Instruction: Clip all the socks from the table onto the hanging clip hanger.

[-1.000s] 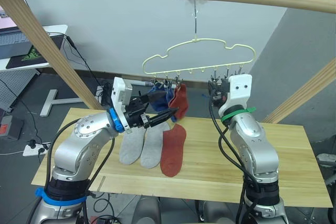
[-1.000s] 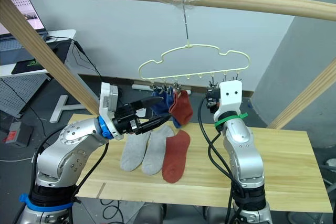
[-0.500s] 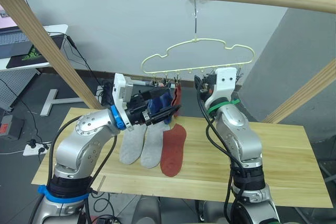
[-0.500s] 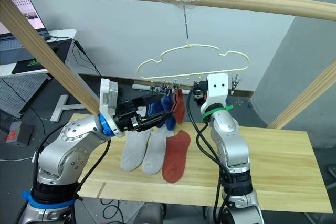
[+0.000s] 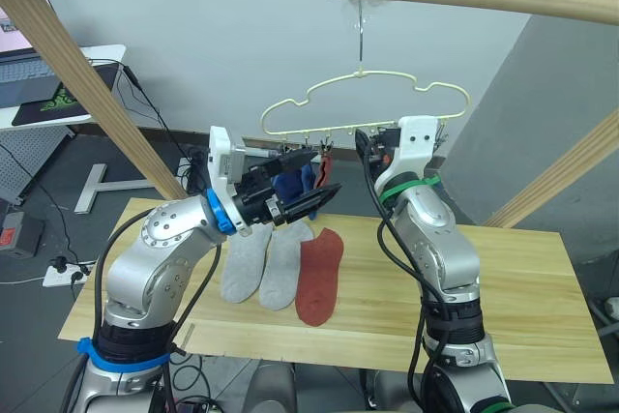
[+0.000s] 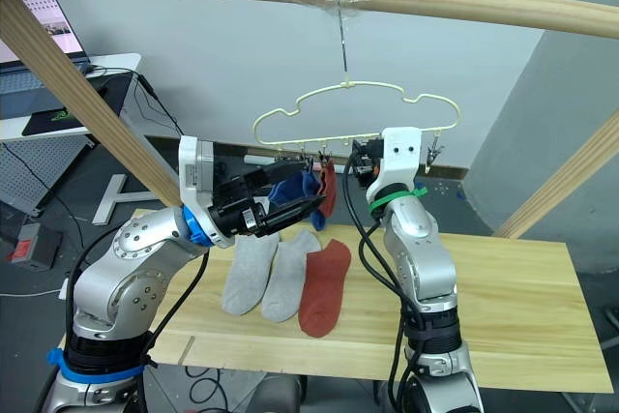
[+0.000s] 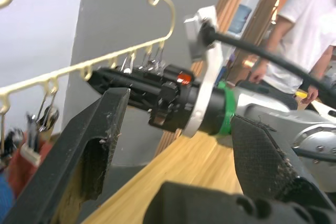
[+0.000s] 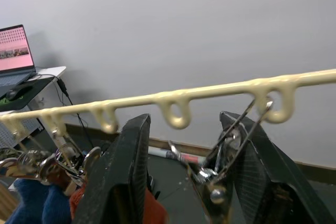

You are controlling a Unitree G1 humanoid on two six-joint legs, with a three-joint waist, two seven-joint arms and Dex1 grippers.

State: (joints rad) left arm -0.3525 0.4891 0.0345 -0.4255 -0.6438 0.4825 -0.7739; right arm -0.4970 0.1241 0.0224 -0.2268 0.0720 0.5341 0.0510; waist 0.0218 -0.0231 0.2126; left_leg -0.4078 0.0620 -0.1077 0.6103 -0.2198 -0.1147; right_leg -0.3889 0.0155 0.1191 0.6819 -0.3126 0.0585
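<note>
Three socks, two grey (image 5: 261,263) and one rust red (image 5: 318,276), lie limp mid-table (image 5: 522,326); pinch a cuff, they will droop. The left gripper (image 5: 311,185) stands wide and the right gripper (image 8: 191,177) part open, both empty, at the clip hanger (image 5: 366,108).

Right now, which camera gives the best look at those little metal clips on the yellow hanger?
The right wrist view: the clips hang close up under the clip hanger, between the open right jaws. The two eye views show them only as tiny shapes along the bar. The left wrist view catches a few beyond the right arm.
</note>
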